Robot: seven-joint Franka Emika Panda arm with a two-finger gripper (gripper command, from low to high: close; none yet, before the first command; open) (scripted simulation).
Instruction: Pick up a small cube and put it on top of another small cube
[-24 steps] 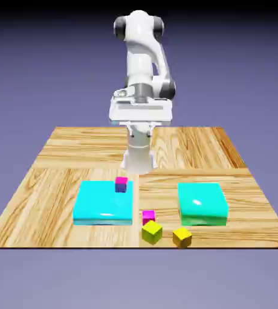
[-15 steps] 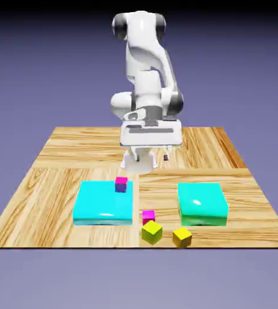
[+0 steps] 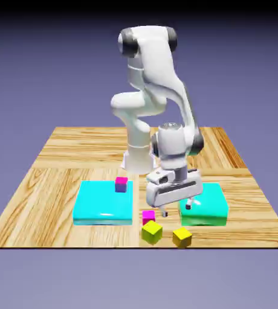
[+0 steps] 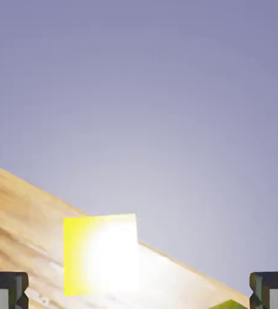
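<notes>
The golden orange-yellow small cube [image 3: 182, 237] rests near the table's front edge, at the exterior view's right of a lime-yellow cube [image 3: 151, 232]. My gripper [image 3: 176, 209] hangs open, tilted, just above and behind these cubes, holding nothing. In the hand view the golden cube [image 4: 99, 253] shows bright with glare, ahead and left of centre, between the grey fingertips [image 4: 5, 289]. My gripper [image 4: 138, 292] is wide open there. A green sliver of the lime cube [image 4: 229, 305] peeks in at the bottom right.
A magenta cube [image 3: 148, 216] lies behind the lime one. Two flat cyan blocks [image 3: 103, 203] [image 3: 203, 203] flank the middle. On the left block stands a magenta cube with purple sides [image 3: 121, 184]. The table's front edge [image 3: 135, 246] is close.
The arm has swung down and forward from high above the table's back to low over the front cubes, hand tilted. The cubes have not moved.
</notes>
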